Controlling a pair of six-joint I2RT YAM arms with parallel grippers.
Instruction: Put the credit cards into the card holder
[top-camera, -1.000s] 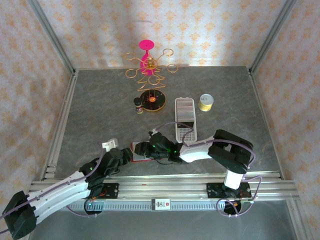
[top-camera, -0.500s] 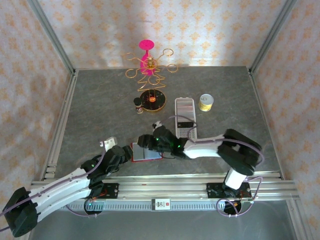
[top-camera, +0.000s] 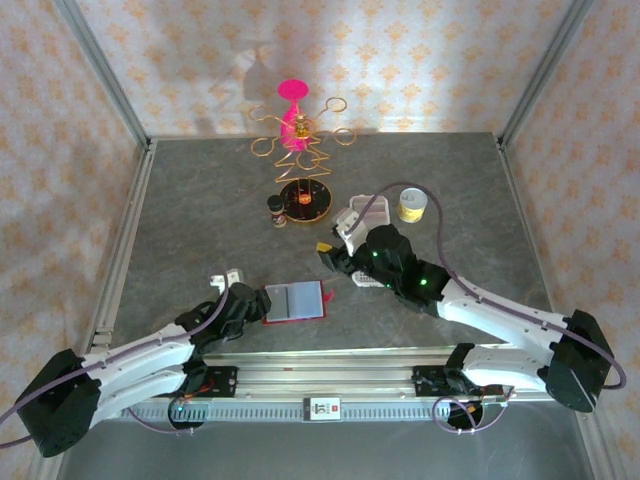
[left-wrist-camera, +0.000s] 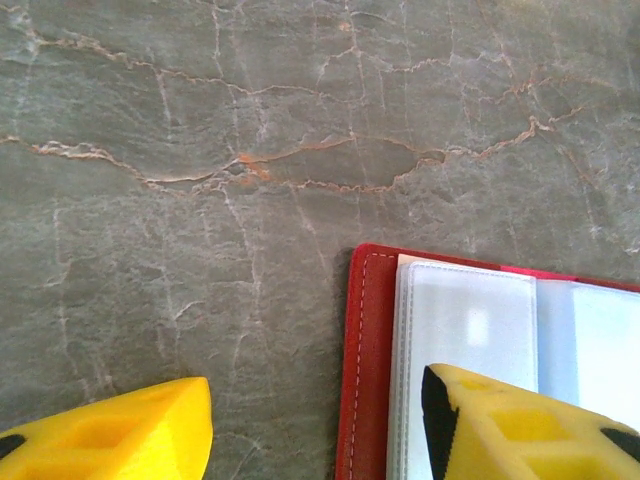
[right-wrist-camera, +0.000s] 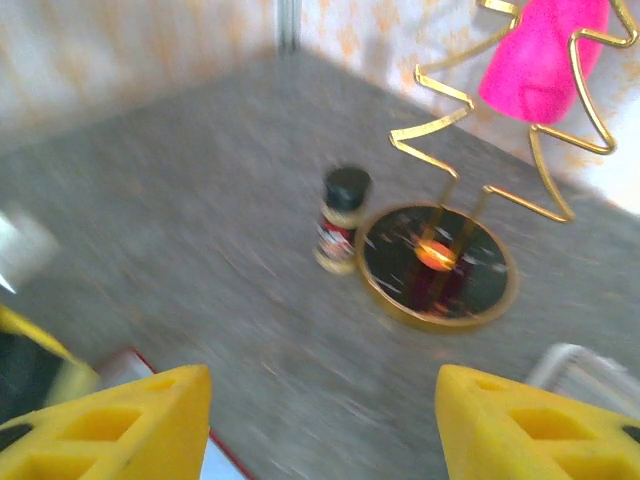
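Right gripper (top-camera: 330, 255) had pulled back from the open card holder (top-camera: 293, 300); left gripper (top-camera: 254, 303) sat at its edge, both jaws open and empty.

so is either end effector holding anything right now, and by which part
Nothing is held. Both the left end effector and right end effector stand open with empty gaps; the red card holder lies open, ungripped.

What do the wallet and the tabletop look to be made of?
Wallet: red leather or imitation, matte, with a stitched edge. Its pockets: clear, slightly frosted plastic, catching glare. Tabletop: grey, orange-veined like marble; real stone or printed laminate, cannot tell.
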